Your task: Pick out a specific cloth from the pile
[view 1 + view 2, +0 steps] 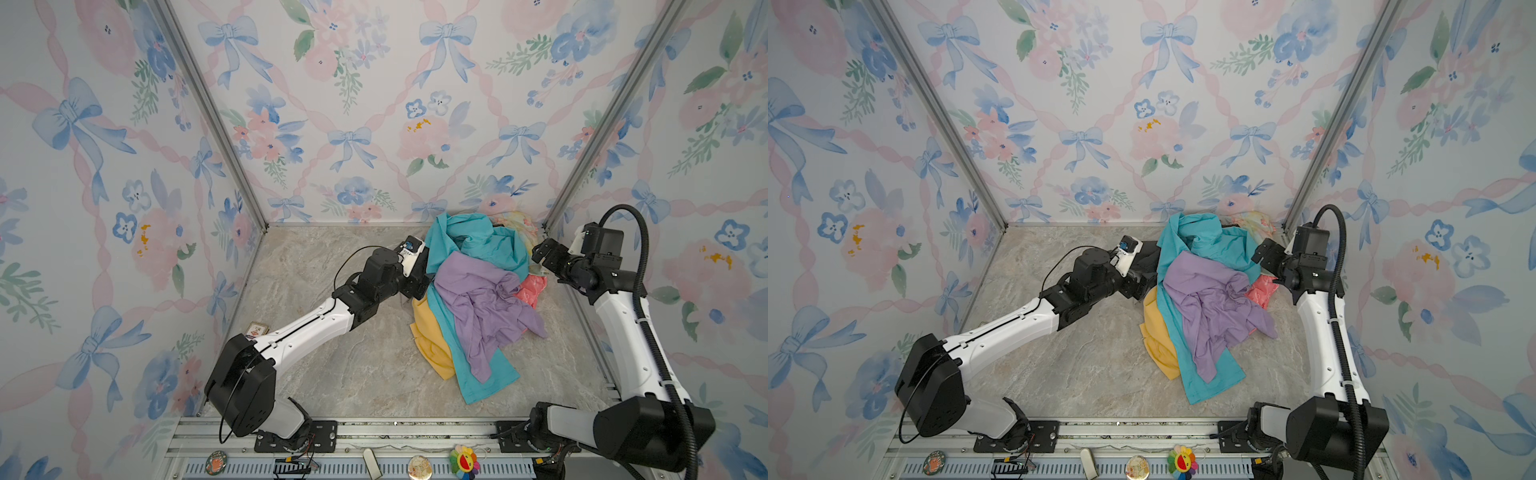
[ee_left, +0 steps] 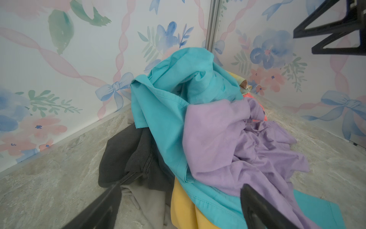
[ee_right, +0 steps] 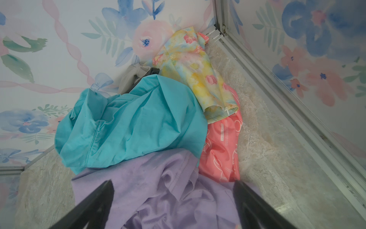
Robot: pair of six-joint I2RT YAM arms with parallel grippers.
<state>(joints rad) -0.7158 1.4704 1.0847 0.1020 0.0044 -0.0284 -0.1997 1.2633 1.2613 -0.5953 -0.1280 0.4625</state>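
While both hands stand at the pile [image 1: 478, 291] with their jaws spread wide and nothing held, the coral-pink cloth [image 3: 219, 150] lies tucked into the pile's edge just ahead of the right hand [image 3: 173, 181]. Its near end lies well below the tip of one of that hand's fingers [image 3: 255, 202]. Only a strip of the cloth shows, printed with white outline doodles. A pale yellow floral cloth [image 3: 190, 65] overlaps its far end, and a teal garment [image 3: 134, 123] and a lavender shirt [image 3: 158, 188] cover the side away from the wall. The right hand hangs over the lavender shirt, which fills the gap between its fingers; it does not touch the fabric. The left hand [image 2: 181, 185] faces the pile from the opposite side, so the coral-pink cloth is beyond the heap from it, with only a sliver peeking past the lavender folds. Just in front of the left hand lie a dark grey garment [image 2: 128, 150] and a mustard yellow one [image 1: 428, 332], both under the teal garment. The whole heap rests on the marbled table [image 1: 332, 374], close to the far corner on the right hand's side.
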